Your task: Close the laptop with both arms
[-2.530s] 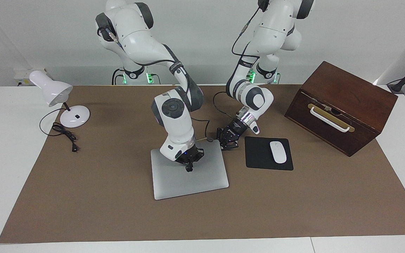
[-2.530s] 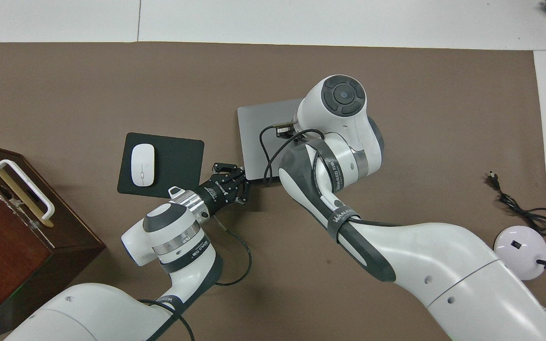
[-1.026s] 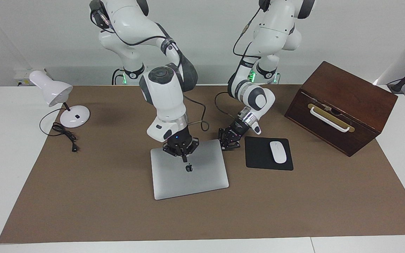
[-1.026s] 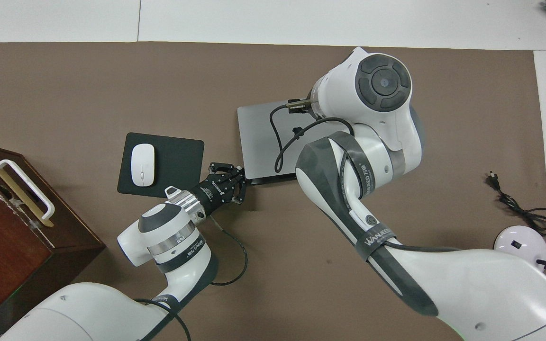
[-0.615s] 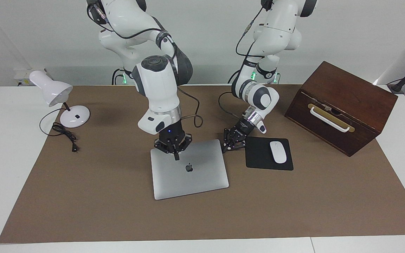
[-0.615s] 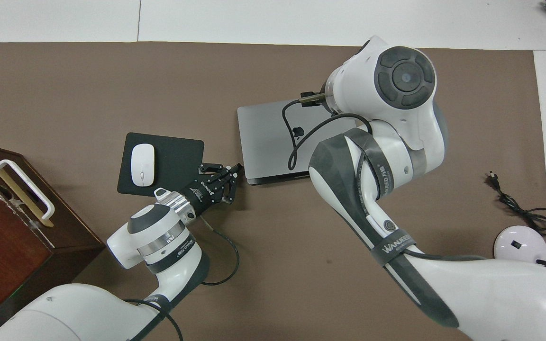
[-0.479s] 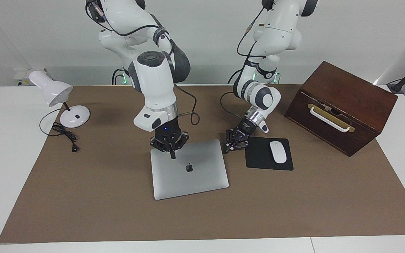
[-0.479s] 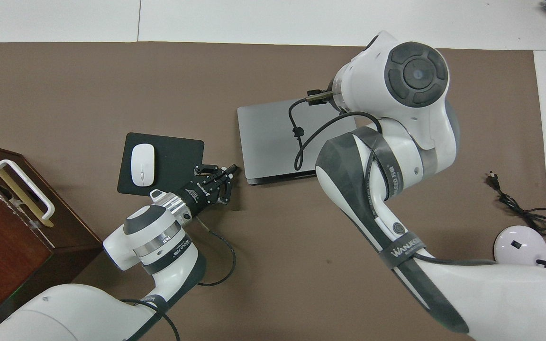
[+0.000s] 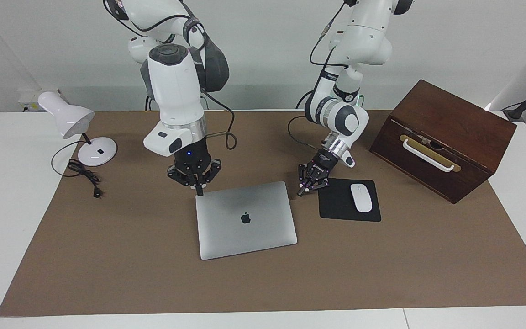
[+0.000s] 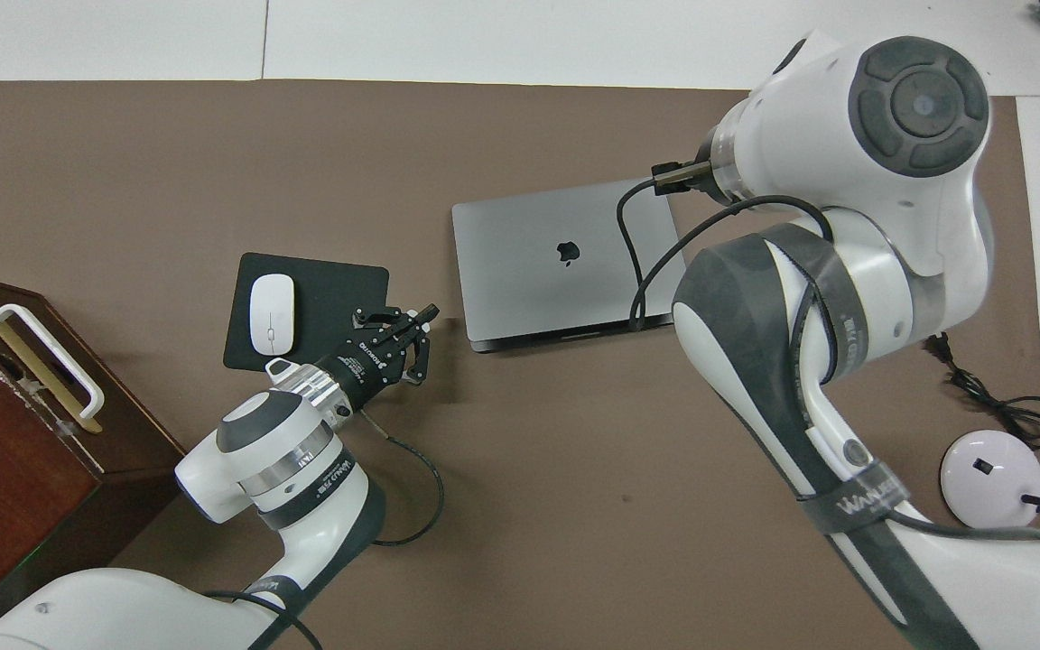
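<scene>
Black pincers (image 9: 199, 192) (image 9: 301, 192) closed, empty.

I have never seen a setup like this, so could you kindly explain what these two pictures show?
Two white robot arms work at a table. One picture faces them from across it; the other looks steeply down from their own end. The laptop lies shut and flat on the brown mat. The right gripper hangs at the laptop's corner nearest the robots, the left gripper between laptop and black mousepad. Both are shut and hold nothing. A white mouse, a wooden box and a desk lamp are also there.
</scene>
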Controlling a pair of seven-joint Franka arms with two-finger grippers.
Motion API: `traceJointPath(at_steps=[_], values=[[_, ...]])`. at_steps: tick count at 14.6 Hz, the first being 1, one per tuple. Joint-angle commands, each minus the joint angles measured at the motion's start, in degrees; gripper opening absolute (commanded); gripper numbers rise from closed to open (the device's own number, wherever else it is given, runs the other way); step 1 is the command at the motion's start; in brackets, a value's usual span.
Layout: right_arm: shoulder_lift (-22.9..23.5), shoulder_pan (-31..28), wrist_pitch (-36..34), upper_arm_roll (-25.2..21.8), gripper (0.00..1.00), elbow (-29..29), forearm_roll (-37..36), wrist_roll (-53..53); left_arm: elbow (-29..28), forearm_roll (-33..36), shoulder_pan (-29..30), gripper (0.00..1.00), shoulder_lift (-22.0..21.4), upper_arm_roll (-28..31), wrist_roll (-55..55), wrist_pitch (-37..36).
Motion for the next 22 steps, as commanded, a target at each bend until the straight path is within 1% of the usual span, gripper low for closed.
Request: traceJointPath(at_steps=[1,2,4,5,8,9,14,16,19,22], values=[[-2.5,-1.6,-2.8,0.7,0.0,-0.8,-0.7,-2.0,-0.1,0.4,0.2,0.0,-2.9,0.1,-0.1,3.2],[-3.1,-1.9,-4.0,0.7,0.0,-0.7,-0.6,-2.7,0.9,1.6,0.2,0.0,-3.9,0.2,-0.1,4.6],[-4.3,-2.0,-5.8,0.6,0.0,-0.8,-0.2,-3.4,3.6,3.8,2.0,0.0,-4.4,-0.1,-0.2,7.9],[-4.8,-2.4,-7.0,0.6,0.0,-0.8,-0.1,-3.4,4.6,4.9,2.6,0.0,-4.3,-0.1,-0.2,8.0],[-6.8,-3.4,-10.8,0.7,0.0,-0.8,0.2,-4.5,8.7,11.7,5.1,0.0,-3.2,0.0,-0.2,8.3],[-7.3,-3.9,-11.9,0.7,0.0,-0.7,0.2,-4.5,10.4,14.8,6.3,0.0,-2.4,0.0,-0.1,8.3],[-9.5,-5.8,-14.9,0.7,0.0,-0.7,0.7,-7.8,19.3,36.2,8.3,0.0,1.5,0.2,-0.2,8.4],[-10.7,-6.9,-15.9,0.7,0.0,-0.7,2.0,-9.4,21.8,44.2,9.8,0.0,2.7,0.1,-0.2,8.2],[-11.5,-9.1,-17.7,0.7,0.0,-0.3,3.1,-12.1,24.6,52.5,11.9,0.0,4.0,0.2,-0.3,8.2],[-12.7,-10.3,-19.5,0.7,0.0,-0.3,4.6,-12.4,26.8,64.8,14.2,0.0,5.1,0.2,-0.6,7.2]])
